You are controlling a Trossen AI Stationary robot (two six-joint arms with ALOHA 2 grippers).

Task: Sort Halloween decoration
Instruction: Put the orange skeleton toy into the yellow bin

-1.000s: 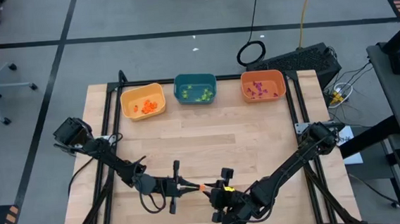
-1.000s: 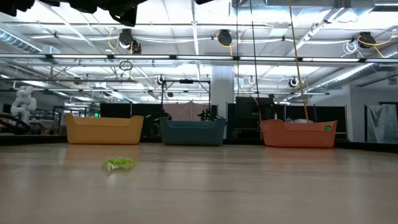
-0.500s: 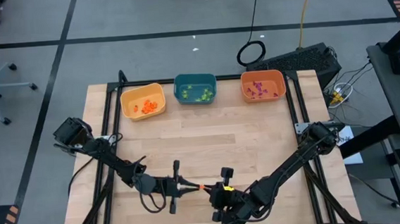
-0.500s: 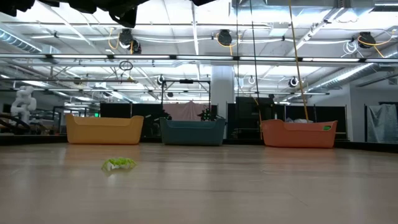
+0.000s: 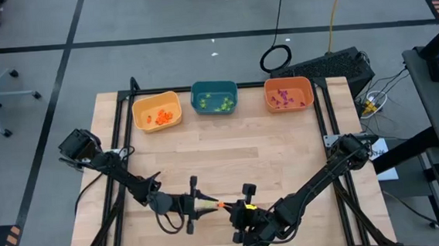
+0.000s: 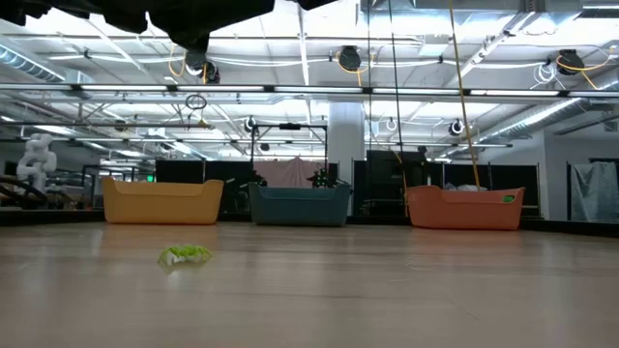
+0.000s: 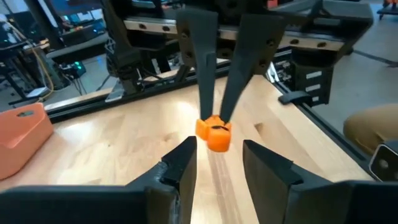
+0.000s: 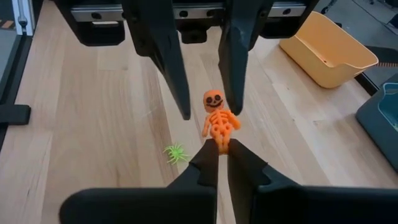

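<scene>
Right claw (image 8: 217, 149) grips orange skeleton (image 8: 217, 121), legs hidden.

Three bins stand in a row along the far edge of the tabletop (image 5: 229, 149): the left bin (image 5: 157, 111), the middle bin (image 5: 214, 97) and the right bin (image 5: 288, 94), each with small trinkets inside. Near the front edge, the left gripper (image 5: 212, 206) and the right gripper (image 5: 234, 208) meet tip to tip, left of centre and right of centre. Between them hangs a skeleton figure (image 8: 217, 121), above the tabletop. A spider trinket (image 8: 176, 152) lies on the tabletop just beside it.
</scene>
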